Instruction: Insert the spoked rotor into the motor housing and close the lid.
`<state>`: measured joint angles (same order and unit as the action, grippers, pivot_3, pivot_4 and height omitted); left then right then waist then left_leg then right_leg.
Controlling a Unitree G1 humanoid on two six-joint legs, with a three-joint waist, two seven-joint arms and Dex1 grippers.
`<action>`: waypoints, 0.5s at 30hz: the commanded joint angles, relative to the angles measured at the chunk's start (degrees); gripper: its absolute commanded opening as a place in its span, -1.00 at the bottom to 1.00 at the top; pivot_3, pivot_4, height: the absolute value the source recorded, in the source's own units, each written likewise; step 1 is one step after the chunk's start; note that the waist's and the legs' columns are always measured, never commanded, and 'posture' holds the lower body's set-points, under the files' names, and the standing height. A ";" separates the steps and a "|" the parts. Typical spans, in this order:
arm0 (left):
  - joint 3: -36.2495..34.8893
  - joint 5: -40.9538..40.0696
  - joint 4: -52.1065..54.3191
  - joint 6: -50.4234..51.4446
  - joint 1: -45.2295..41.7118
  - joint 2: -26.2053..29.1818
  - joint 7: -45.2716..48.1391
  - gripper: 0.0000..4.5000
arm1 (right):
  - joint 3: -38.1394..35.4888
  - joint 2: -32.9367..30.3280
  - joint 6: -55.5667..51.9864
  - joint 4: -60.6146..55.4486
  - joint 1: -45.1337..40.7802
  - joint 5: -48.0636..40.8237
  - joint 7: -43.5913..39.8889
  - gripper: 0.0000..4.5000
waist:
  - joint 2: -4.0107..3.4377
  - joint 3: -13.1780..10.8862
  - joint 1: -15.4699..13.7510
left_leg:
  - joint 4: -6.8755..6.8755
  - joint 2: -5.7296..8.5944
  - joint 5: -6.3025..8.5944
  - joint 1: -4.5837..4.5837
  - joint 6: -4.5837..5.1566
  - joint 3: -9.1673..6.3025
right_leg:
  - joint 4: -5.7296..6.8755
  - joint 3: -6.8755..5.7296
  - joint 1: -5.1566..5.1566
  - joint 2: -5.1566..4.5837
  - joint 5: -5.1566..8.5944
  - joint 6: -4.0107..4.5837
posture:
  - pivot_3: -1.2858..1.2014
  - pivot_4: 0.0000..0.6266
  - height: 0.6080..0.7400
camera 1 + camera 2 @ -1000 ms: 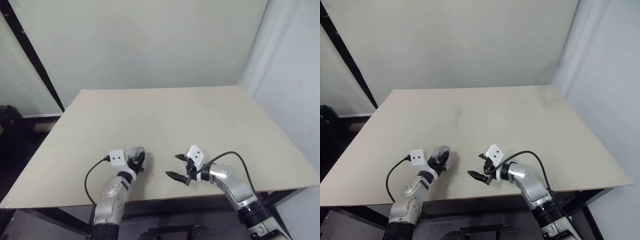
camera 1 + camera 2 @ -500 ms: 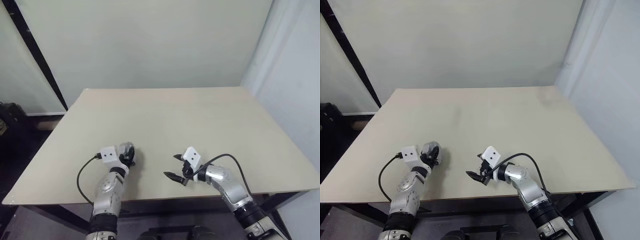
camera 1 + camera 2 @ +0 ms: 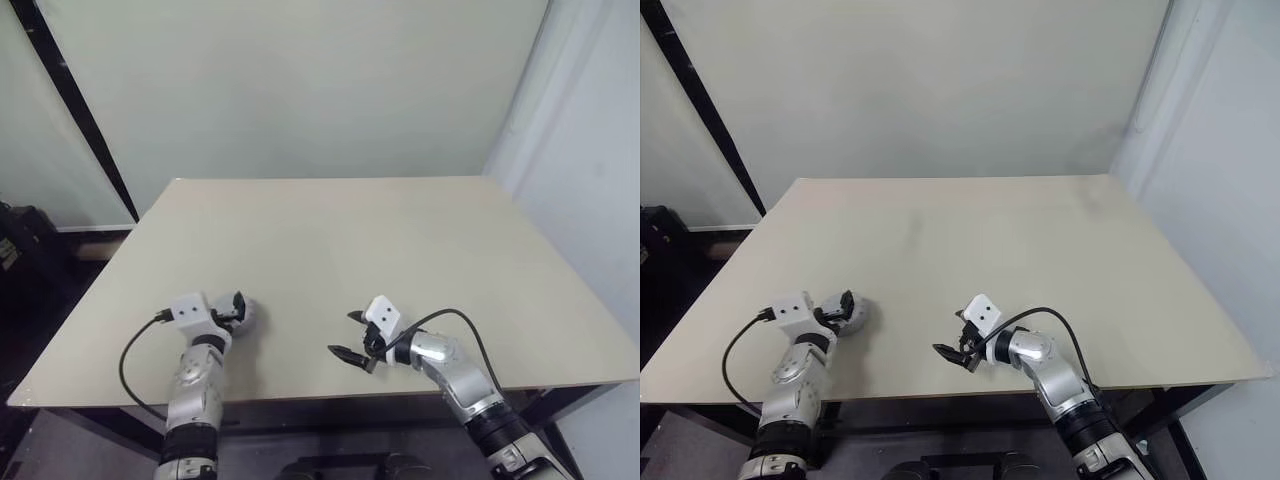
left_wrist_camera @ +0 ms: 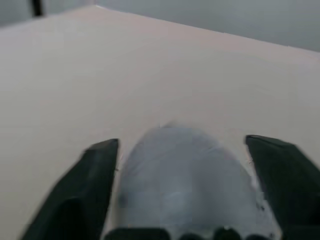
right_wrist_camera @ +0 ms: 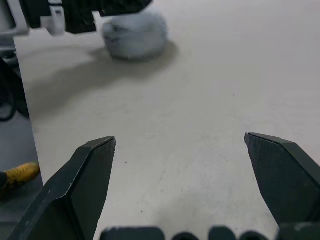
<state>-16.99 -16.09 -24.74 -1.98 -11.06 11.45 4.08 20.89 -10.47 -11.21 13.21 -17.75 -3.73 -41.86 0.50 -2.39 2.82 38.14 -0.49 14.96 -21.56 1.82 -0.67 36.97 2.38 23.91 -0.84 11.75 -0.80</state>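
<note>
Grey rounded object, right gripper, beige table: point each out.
Grey rounded object [image 5: 134, 31], right wrist view, its middle.
Right gripper [image 3: 343, 334], left eye view, between its fingertips.
Beige table [image 3: 400, 230], left eye view, bare top.

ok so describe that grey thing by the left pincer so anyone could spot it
Start at the beige table and go to its near edge on the robot's left, where the left pincer reaches in. Between its black fingers sits a pale grey rounded lump, soft-edged and light, while the right pincer has just bare table between its fingers.
</note>
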 commanded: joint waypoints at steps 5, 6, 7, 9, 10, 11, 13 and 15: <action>-0.47 1.72 8.21 -0.80 3.98 2.47 0.71 0.97 | -1.21 0.77 2.07 0.35 -2.34 0.05 0.10 1.00 | 0.08 0.05 -0.02 | 0.02 0.02 0.01 -0.03 -0.01 0.00 | -0.03 0.00 -0.01 -0.06 0.00 0.00 | 0.03 -1.00 1.00; -0.16 1.60 9.75 -0.50 4.78 2.72 1.43 0.97 | -1.53 0.91 2.25 0.60 -2.44 -0.05 0.28 1.00 | 0.09 0.05 -0.01 | 0.02 0.02 0.01 -0.02 -0.01 0.00 | -0.03 0.00 -0.01 -0.06 0.00 0.00 | 0.03 -1.00 1.00; 0.12 1.26 11.73 -0.09 5.60 2.81 2.18 0.97 | -1.85 0.98 2.38 0.84 -2.55 -0.12 0.45 1.00 | 0.09 0.05 -0.01 | 0.02 0.01 0.01 -0.02 -0.02 0.00 | -0.02 -0.01 -0.01 -0.06 0.00 0.01 | 0.03 -1.00 1.00; 1.01 0.79 15.91 0.86 7.18 3.17 4.02 0.97 | -2.58 1.05 2.56 1.14 -2.62 -0.26 1.03 1.00 | 0.09 0.05 -0.01 | 0.02 -0.01 0.01 -0.01 -0.02 0.00 | -0.01 -0.01 -0.01 -0.06 0.00 0.01 | 0.03 -1.00 1.00; 1.49 0.49 17.91 1.39 7.84 3.31 5.09 0.97 | -3.05 1.07 2.43 1.21 -2.63 -0.48 1.35 1.00 | 0.09 0.06 -0.02 | 0.02 -0.01 0.01 -0.02 -0.02 0.00 | -0.01 -0.01 -0.01 -0.06 0.00 0.02 | 0.03 -1.00 1.00; 2.08 0.33 19.75 1.96 8.45 3.52 6.25 0.97 | -3.61 1.07 2.22 1.23 -2.61 -0.76 1.61 1.00 | 0.08 0.05 -0.02 | 0.02 0.00 0.01 -0.01 -0.03 0.00 | -0.01 -0.01 -0.01 -0.06 0.00 0.02 | 0.03 -1.00 1.00; 3.96 0.48 23.77 3.10 9.81 4.42 9.15 0.97 | -5.21 0.90 1.68 1.23 -2.49 -1.31 2.33 1.00 | 0.08 0.06 -0.01 | 0.02 0.00 0.02 -0.02 -0.03 0.01 | -0.01 0.00 -0.01 -0.06 0.00 0.02 | 0.03 -1.00 1.00; 6.50 0.27 28.27 5.21 11.43 5.93 12.81 0.97 | -6.97 0.38 1.14 1.12 -2.22 -1.83 2.84 1.00 | 0.08 0.05 0.00 | 0.02 -0.01 0.02 -0.01 -0.03 0.03 | -0.01 0.01 0.00 -0.06 0.00 0.02 | 0.03 -1.00 1.00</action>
<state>-12.27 -15.50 -1.80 2.12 0.20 16.08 13.99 16.42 -9.92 -10.27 15.39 -18.97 -4.16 -39.79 0.59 -2.34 2.83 38.17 -0.49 14.98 -21.57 1.79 -0.65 36.96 2.39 23.91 -0.90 11.75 -0.77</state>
